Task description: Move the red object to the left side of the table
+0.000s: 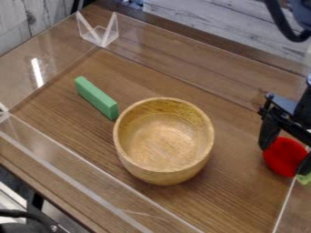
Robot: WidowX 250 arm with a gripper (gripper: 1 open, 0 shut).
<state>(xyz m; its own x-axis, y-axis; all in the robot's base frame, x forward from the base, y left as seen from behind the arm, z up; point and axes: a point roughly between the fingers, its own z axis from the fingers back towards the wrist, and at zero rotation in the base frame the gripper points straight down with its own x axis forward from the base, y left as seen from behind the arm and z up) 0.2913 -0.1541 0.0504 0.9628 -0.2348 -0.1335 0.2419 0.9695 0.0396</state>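
The red object [283, 157] is a small round ball on the brown wood-grain table [145, 82], near its right edge. A green bit [304, 179] shows just below and to the right of it. My gripper [286, 139] points straight down over the ball with its dark fingers [267, 133] spread wide and reaching down around the ball's upper part. The jaws stand open. Whether the fingers touch the ball is not clear. The ball's top is partly hidden behind the gripper.
A wooden bowl [165, 138] stands in the middle, left of the ball. A green rectangular block [96, 96] lies further left. Clear acrylic walls [73, 187] border the tabletop, and a clear plastic piece [97, 29] stands at the back left.
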